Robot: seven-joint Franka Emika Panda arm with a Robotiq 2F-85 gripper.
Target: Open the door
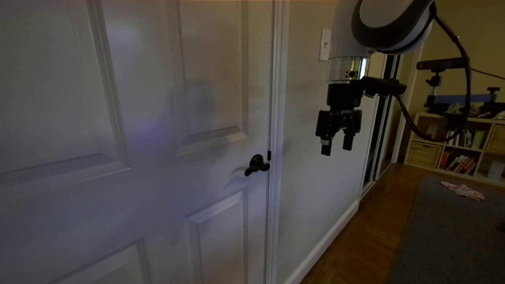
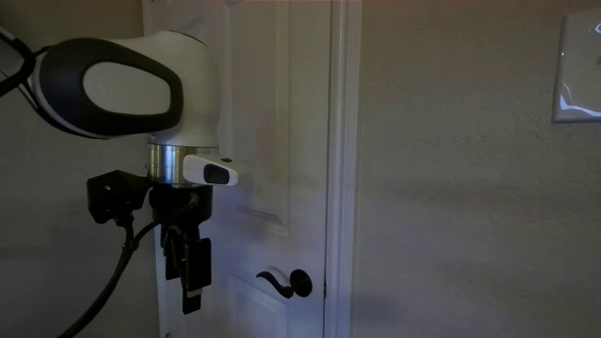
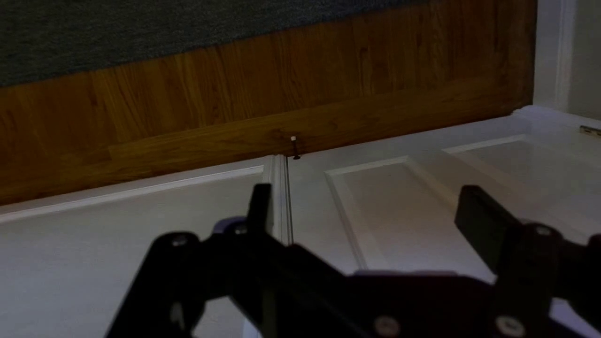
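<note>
The white panelled door [image 1: 158, 165] stands shut against its frame; it also shows in an exterior view [image 2: 263, 141] and in the wrist view [image 3: 385, 211]. Its black lever handle [image 1: 256, 165] is near the frame-side edge and also shows in an exterior view [image 2: 292, 284]. The lever lies roughly level. My gripper [image 1: 337, 146] points down, with its fingers apart and nothing between them. It hangs in front of the door, apart from the handle and somewhat higher. It also shows in an exterior view [image 2: 191, 298] and in the wrist view [image 3: 364, 202]. The handle does not show in the wrist view.
The door frame [image 1: 279, 138] and a wall with a light switch [image 1: 324, 44] stand beside the door. A cable [image 2: 105, 281] hangs from the wrist. A small doorstop [image 3: 295, 148] is low on the door. A shelf [image 1: 430, 170] and a dark rug [image 1: 446, 236] lie beyond.
</note>
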